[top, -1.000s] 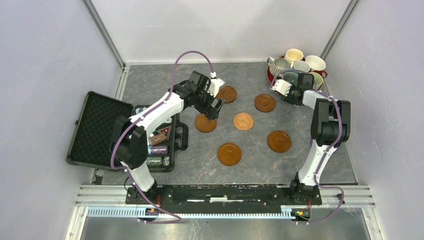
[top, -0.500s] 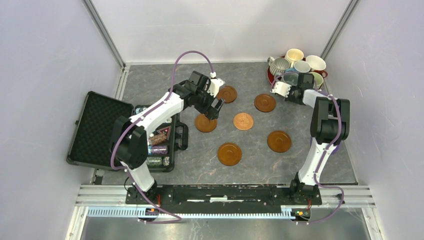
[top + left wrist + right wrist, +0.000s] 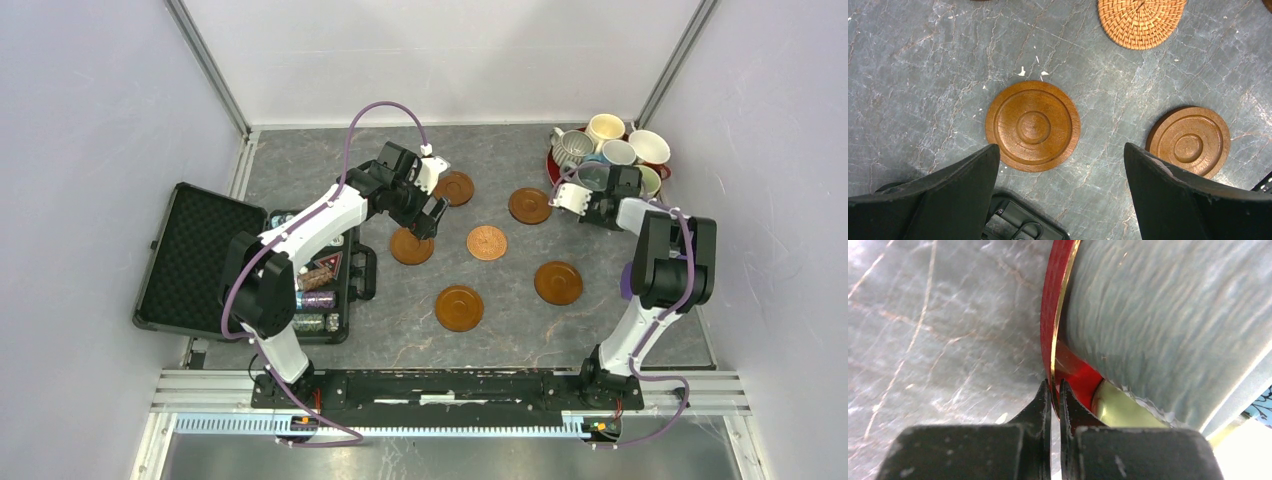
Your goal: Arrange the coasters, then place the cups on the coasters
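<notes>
At the left edge of the bench (image 3: pixel 400 335), an open black case (image 3: pixel 195 255) is seen, with poker chips (image 3: pixel 316 298) racked in its right half. Just right of the case, the left gripper (image 3: pixel 432 212) is held above a glossy brown coaster (image 3: pixel 412 246), and its fingers (image 3: pixel 938 195) are spread wide apart with nothing between them. Five more coasters are laid flat across the middle of the bench, all apart from one another. One (image 3: pixel 453 187) lies far of the gripper and one (image 3: pixel 459 308) is nearer the arm bases. A woven copper-orange coaster (image 3: pixel 487 242) is at the centre, and two brown ones (image 3: pixel 530 205) (image 3: pixel 558 283) are set further right. Toward the far right corner, the right gripper (image 3: pixel 580 196) is found with its fingers (image 3: pixel 1040 410) pinched together on the rim of a dark red tray (image 3: pixel 1050 305). Six cups (image 3: pixel 605 128) are crowded on that tray, and a grey-blue cup (image 3: pixel 1173 315) stands just beside the clamped rim.
</notes>
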